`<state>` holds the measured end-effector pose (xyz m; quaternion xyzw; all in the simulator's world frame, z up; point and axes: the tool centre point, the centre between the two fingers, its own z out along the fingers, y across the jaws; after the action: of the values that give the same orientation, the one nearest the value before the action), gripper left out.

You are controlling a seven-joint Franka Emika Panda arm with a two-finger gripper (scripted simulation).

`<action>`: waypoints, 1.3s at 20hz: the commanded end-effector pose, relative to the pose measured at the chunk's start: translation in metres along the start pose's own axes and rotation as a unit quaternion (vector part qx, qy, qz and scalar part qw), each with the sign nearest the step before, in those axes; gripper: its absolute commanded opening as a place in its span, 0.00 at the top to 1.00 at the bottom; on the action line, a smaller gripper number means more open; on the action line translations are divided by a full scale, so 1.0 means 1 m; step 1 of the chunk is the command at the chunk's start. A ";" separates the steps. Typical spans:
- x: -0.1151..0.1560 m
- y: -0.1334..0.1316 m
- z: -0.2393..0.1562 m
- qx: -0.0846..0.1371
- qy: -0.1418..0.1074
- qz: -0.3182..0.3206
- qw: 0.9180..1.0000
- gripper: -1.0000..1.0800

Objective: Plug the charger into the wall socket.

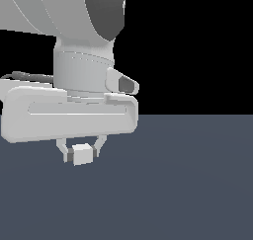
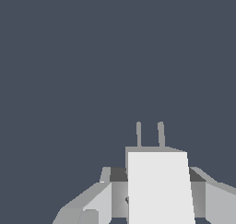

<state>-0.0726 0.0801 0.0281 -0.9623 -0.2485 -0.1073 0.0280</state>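
1. Judging from both views, the pickup part of the task was done: the small off-white cube-like charger (image 1: 83, 154) sat clamped in the claw (image 1: 82, 153), lifted clear of the flat slate-blue desk (image 1: 197, 184), low and left of centre in the exterior view.
2. Plugging in was still to do. The wall socket appeared in neither picture, so how far off it lay could not be told.
3. In the wrist view the charger (image 2: 159, 186) filled the lower middle of the frame, with its two thin grey prongs (image 2: 150, 134) pointing up the frame over bare desk (image 2: 92, 57); nothing stood ahead of them.
4. The claw (image 2: 156, 193) was closed narrow on the block, one grey finger (image 2: 90, 202) pressing each side.
5. The white robot arm (image 1: 74, 51) came down from the upper left of the exterior view, its wrist upright and its broad hand body level, fingers pointing down at the desk.
6. What remained, by my reckoning, was carrying the charger to the socket, lining the prongs up with its holes, and pushing in.
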 end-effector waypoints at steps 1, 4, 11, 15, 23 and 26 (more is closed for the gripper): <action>0.008 0.000 -0.005 -0.005 0.001 0.022 1.000 1.00; 0.019 0.001 -0.013 -0.012 0.001 0.054 0.998 1.00; 0.045 0.008 -0.031 -0.030 0.002 0.135 0.990 1.00; 0.057 0.013 -0.040 -0.039 0.002 0.175 0.984 1.00; 0.073 0.022 -0.053 -0.052 0.000 0.229 0.972 1.00; 0.076 0.024 -0.055 -0.055 0.000 0.241 0.969 1.00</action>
<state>-0.0084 0.0897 0.0968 -0.9938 -0.0103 -0.1111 0.0013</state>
